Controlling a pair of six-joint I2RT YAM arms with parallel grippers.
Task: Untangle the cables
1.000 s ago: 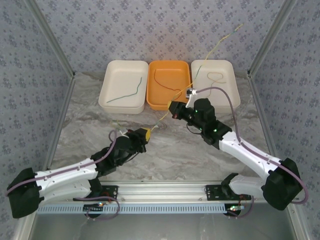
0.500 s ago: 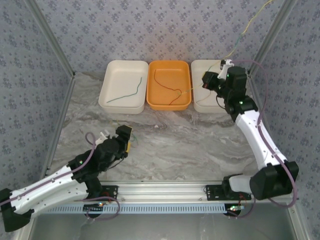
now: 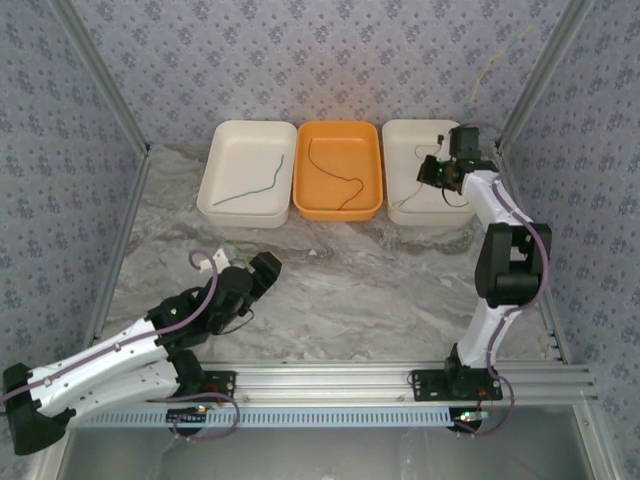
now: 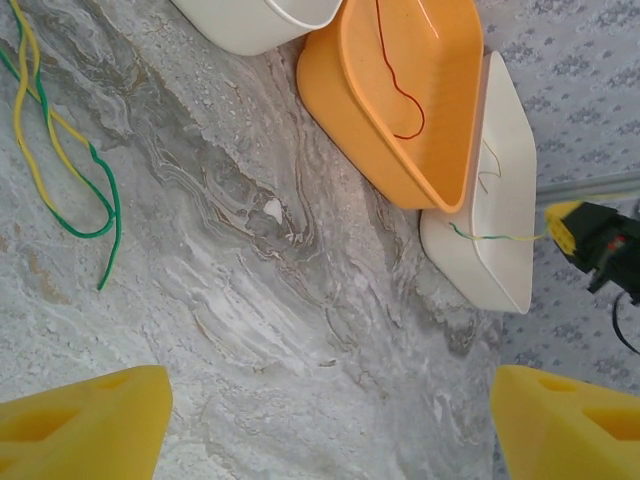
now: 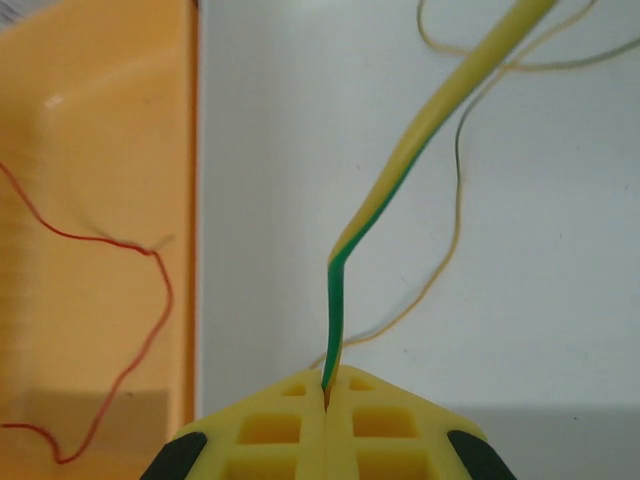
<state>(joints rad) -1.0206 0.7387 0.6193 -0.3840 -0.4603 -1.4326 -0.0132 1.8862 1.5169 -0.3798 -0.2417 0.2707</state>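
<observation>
Trays, three: two white, one orange; one red cable.

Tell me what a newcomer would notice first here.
The right gripper, shut on a yellow-green cable, hangs over the right white tray at the table's far edge. Beside it sits the bright orange tray holding a red cable. Near the front left, the left gripper is open above the table, loose yellow and green cables lying nearby.
</observation>
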